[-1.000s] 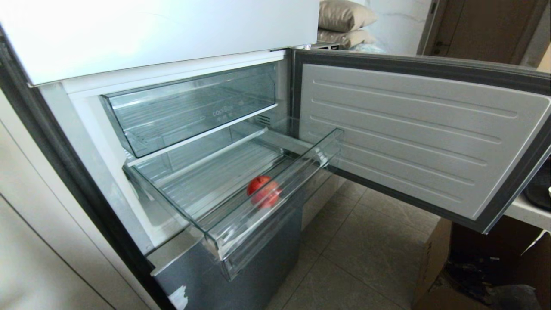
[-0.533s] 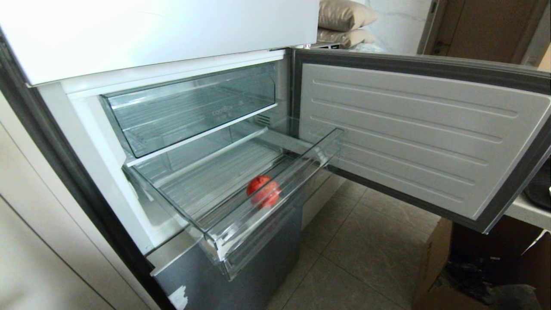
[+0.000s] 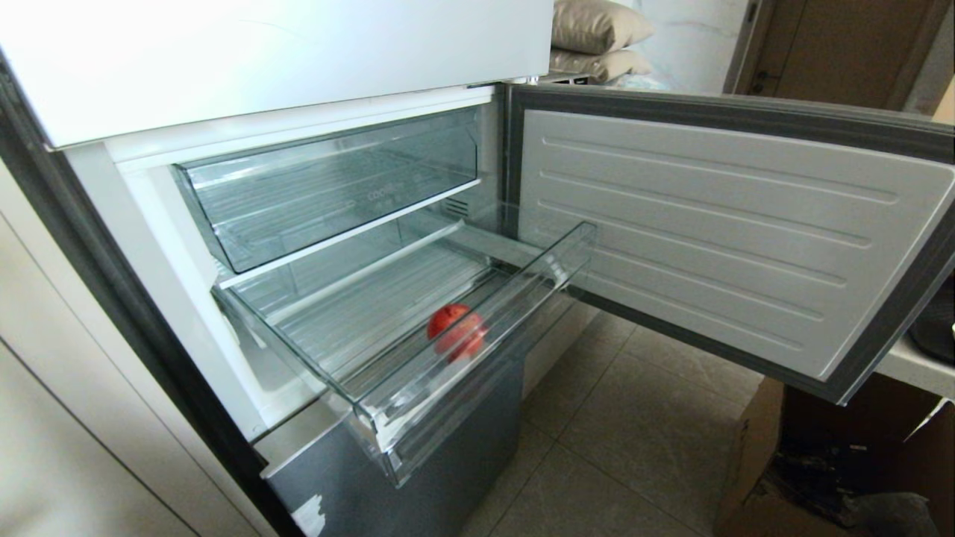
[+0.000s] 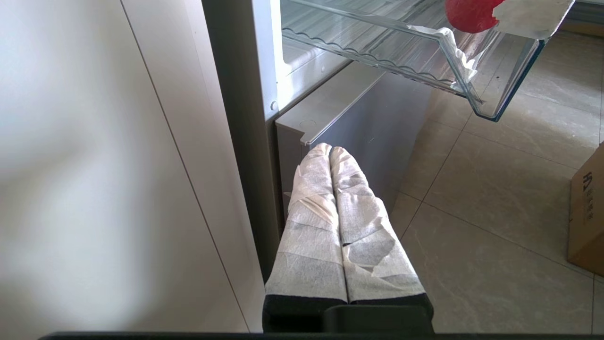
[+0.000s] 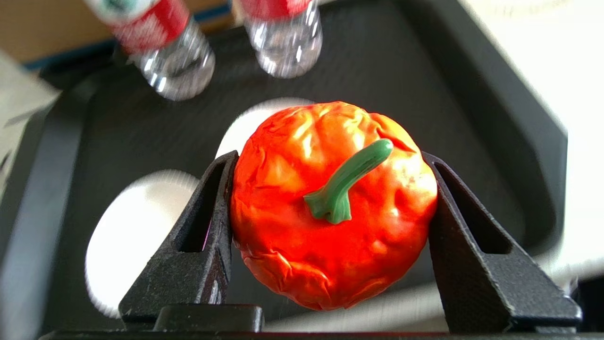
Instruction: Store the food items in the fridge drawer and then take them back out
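A red fruit (image 3: 456, 331) lies in the pulled-out fridge drawer (image 3: 477, 350) near its front lip. The right gripper (image 5: 330, 208) clamps an orange-red tomato-like fruit (image 5: 330, 203) above a black tray (image 5: 495, 118), seemingly off it. The left gripper (image 4: 330, 153) hangs pressed closed beside the fridge base.

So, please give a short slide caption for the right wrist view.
Right gripper clasps an orange-red toy fruit with a green stem above a black tray.
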Available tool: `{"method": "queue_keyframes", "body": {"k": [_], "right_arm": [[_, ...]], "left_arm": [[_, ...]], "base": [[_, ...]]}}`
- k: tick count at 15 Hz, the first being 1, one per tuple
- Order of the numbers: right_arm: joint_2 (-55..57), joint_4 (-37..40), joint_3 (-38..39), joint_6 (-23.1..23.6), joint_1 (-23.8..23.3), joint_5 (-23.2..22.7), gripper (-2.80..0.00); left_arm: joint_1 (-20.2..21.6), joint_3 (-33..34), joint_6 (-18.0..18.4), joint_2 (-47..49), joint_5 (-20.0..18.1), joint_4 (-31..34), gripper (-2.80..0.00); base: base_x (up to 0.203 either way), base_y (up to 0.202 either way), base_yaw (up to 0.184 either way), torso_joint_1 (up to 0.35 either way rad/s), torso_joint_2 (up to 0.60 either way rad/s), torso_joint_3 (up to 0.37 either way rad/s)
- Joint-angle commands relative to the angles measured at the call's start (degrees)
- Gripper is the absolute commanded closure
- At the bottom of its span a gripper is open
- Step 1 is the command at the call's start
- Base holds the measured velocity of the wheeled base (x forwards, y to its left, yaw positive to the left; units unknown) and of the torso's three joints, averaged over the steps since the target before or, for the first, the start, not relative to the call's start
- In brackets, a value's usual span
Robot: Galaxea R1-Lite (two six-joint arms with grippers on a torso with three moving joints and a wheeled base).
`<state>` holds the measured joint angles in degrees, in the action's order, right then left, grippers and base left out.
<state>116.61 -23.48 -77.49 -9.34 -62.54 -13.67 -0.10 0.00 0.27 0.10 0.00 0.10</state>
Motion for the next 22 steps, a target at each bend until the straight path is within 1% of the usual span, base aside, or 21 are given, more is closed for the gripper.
{"method": "queue_keyframes", "body": {"k": [1, 3, 6, 9, 16, 19, 22], "right_arm": [[5.36, -0.03, -4.76, -0.01, 0.21, -0.11, 0.0], [8.67, 0.23, -8.02, 0.2, 1.08, -0.18, 0.0], [11.21, 0.63, -10.5, 1.83, 2.84, -1.5, 0.0], [11.37, 0.63, -11.28, 1.77, 4.1, -1.72, 0.0], [16.13, 0.83, -19.02, 1.76, 6.6, -1.13, 0.0], [16.55, 2.56, -19.45, 2.04, 7.17, -1.1, 0.0], [16.9, 2.74, -19.54, 2.04, 7.43, -1.01, 0.0]], "left_arm": [[0.01, 0.0, 0.0, -0.01, 0.0, -0.01, 0.0], [0.01, 0.0, 0.0, -0.01, 0.07, -0.01, 0.0], [0.01, 0.0, 0.0, -0.01, 0.0, -0.01, 0.0], [0.01, 0.0, 0.0, -0.01, 0.0, -0.01, 0.0], [0.01, 0.0, 0.0, -0.01, 0.0, -0.01, 0.0], [0.01, 0.0, 0.0, -0.01, 0.0, -0.01, 0.0], [0.01, 0.0, 0.0, -0.01, 0.0, -0.01, 0.0]], "base": [[0.0, 0.0, 0.0, 0.0, 0.0, 0.0], [0.0, 0.0, 0.0, 0.0, 0.0, 0.0], [0.0, 0.0, 0.0, 0.0, 0.0, 0.0], [0.0, 0.0, 0.0, 0.0, 0.0, 0.0], [0.0, 0.0, 0.0, 0.0, 0.0, 0.0], [0.0, 0.0, 0.0, 0.0, 0.0, 0.0], [0.0, 0.0, 0.0, 0.0, 0.0, 0.0]]}}
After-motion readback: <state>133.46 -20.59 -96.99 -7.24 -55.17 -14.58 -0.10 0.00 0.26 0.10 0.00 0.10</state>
